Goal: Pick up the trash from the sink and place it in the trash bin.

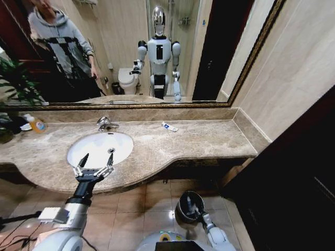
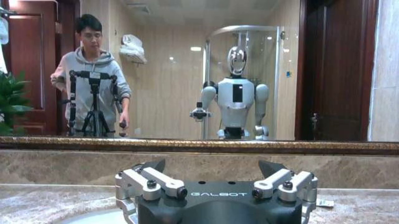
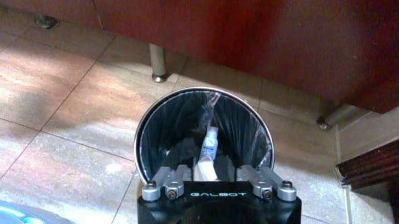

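Bathroom with a beige marble counter (image 1: 172, 144) below a wide framed mirror (image 1: 157, 52); brown tiled floor beneath. At the far left of the counter, an orange-yellow soap bottle (image 1: 35, 124) stands near a green plant (image 1: 13, 83). Next to the right, the white oval sink (image 1: 99, 148) is set into the counter, its chrome faucet (image 1: 104, 123) at the back rim. The left gripper (image 1: 93, 166) hovers over the front edge of the basin, fingers spread wide and holding nothing; in the left wrist view the same gripper (image 2: 215, 170) faces the mirror with both fingers (image 2: 153, 182) well apart. Further right, a small white-and-blue tube (image 1: 169, 126) lies on the counter near the back wall, clear of the basin. On the floor below the counter's front edge stands the trash bin (image 1: 184, 205), dark with a shiny rim. The right gripper (image 1: 192, 208) is lowered into its mouth. In the right wrist view, the right gripper (image 3: 215, 175) sits just above the bin's rim (image 3: 187, 93), its fingers narrowly set about a white-and-blue piece of trash (image 3: 209, 149) that stands upright inside the lined pail.
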Robot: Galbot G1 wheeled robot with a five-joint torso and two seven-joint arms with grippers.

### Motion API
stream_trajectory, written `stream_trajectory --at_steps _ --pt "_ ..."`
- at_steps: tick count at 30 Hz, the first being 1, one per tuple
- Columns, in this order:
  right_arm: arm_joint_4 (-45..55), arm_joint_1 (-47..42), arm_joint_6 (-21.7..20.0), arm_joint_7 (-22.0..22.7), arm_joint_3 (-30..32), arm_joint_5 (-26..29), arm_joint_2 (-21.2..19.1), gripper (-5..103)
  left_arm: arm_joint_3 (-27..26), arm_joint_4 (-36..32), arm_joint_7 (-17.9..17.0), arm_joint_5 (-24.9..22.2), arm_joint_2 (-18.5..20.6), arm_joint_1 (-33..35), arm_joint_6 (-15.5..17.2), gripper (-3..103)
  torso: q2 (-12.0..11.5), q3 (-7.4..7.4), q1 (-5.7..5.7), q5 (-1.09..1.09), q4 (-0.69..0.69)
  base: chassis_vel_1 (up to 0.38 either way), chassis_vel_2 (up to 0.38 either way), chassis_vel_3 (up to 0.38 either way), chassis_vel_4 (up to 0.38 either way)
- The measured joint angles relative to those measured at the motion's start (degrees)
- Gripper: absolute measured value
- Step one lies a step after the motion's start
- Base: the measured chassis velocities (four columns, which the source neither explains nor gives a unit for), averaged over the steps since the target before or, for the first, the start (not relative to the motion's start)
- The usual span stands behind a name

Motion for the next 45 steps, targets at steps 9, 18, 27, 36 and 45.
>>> stream_trajectory --at_steps 9,18,27,36,45 --pt "0.24 -0.91 0.82 -0.12 0.2 0.5 -0.27 69 0.0 0.0 0.0 0.0 0.0 0.0 0.0 100 0.0 0.0 0.0 0.0 0.0 0.0 0.0 0.0 0.0" --pt "1.71 -2.8 1.8 -0.6 0.51 0.79 -0.37 98 0.0 0.0 0.0 0.0 0.0 0.0 0.0 100 0.0 0.0 0.0 0.0 0.0 0.0 0.0 0.0 0.0" --pt "5.06 -4.87 2.11 -0.71 1.05 1.48 -0.23 100 0.0 0.0 0.0 0.0 0.0 0.0 0.0 100 0.0 0.0 0.0 0.01 0.0 0.0 0.0 0.0 0.0" --pt "24.25 -14.6 6.54 -0.1 5.33 9.35 -2.11 100 0.0 0.0 0.0 0.0 0.0 0.0 0.0 100 0.0 0.0 0.0 0.01 0.0 0.0 0.0 0.0 0.0" --pt "49.55 -27.71 6.96 -3.95 9.7 18.35 -2.13 100 0.0 0.0 0.0 0.0 0.0 0.0 0.0 100 0.0 0.0 0.0 0.0 -0.01 0.0 0.0 0.0 0.0"
